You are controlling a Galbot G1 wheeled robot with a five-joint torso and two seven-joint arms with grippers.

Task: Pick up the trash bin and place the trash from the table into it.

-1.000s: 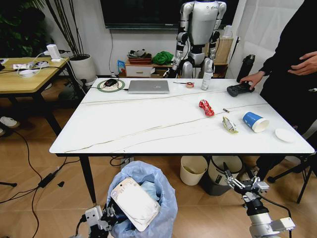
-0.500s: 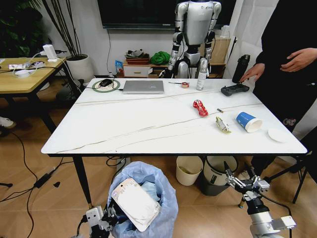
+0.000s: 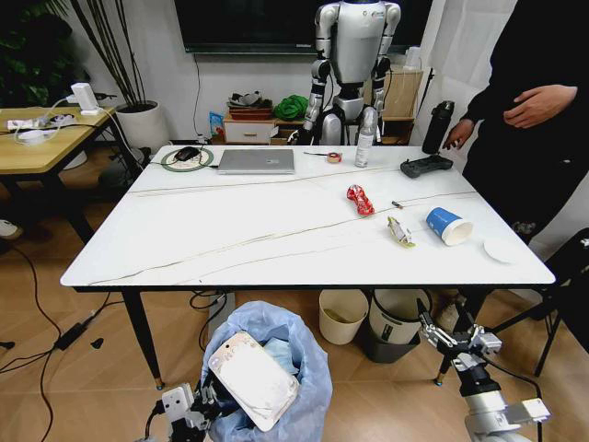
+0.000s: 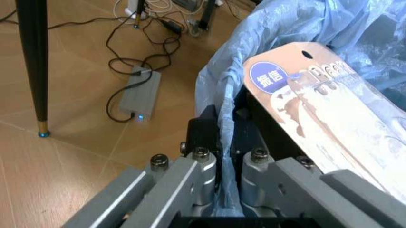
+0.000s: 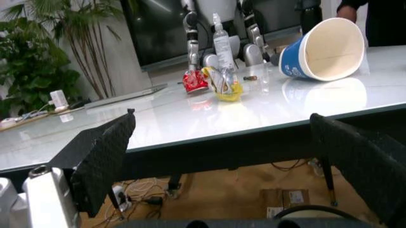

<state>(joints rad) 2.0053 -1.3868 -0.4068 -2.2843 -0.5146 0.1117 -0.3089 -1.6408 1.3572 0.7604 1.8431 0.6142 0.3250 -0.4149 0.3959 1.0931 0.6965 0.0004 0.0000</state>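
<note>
Left tool (image 4: 223,164): clamped on the bag-lined rim of the trash bin (image 3: 293,354), which sits low in front of the tabletop (image 3: 230,230) and holds a flat white pouch (image 3: 250,378). Right tool (image 3: 454,333): spread wide, below the tabletop's near edge. On the tabletop's right part lie the red wrapper (image 3: 357,198), yellowish wrapper (image 3: 398,230) and paper cup (image 3: 447,225), tipped on its side.
</note>
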